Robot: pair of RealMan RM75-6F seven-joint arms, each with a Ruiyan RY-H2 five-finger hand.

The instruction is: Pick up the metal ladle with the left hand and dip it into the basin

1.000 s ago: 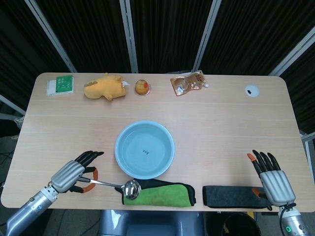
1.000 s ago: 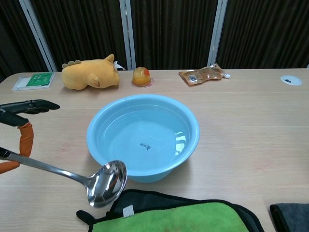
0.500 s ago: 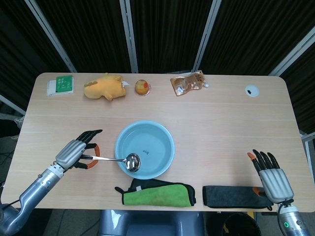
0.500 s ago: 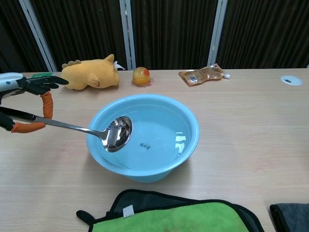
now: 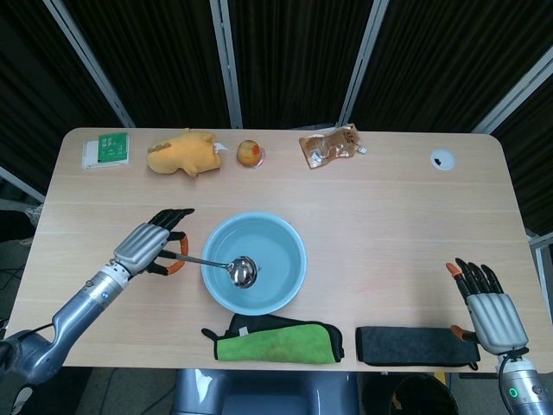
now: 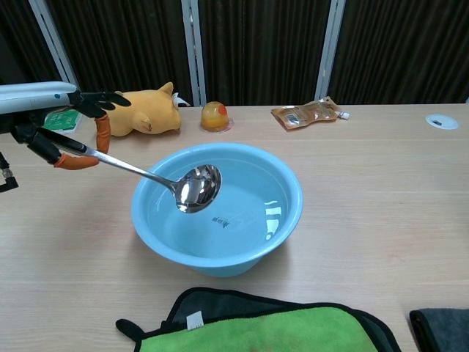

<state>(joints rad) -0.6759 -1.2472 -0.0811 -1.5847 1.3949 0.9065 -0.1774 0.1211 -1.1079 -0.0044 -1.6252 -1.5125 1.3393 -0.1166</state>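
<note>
By the counter's near right corner, the right hand (image 5: 493,313) hovers with fingers spread, empty. Nearer the left edge, the left hand (image 5: 149,245) pinches the shiny, stiff, likely slippery metal ladle (image 6: 194,188) at its handle end, bowl poised above the round pale-blue plastic basin (image 6: 287,213).

Sitting behind the light wooden table (image 5: 389,207): dark pleated curtains (image 5: 294,60), split by slanted silver frame bars (image 5: 226,60).
</note>
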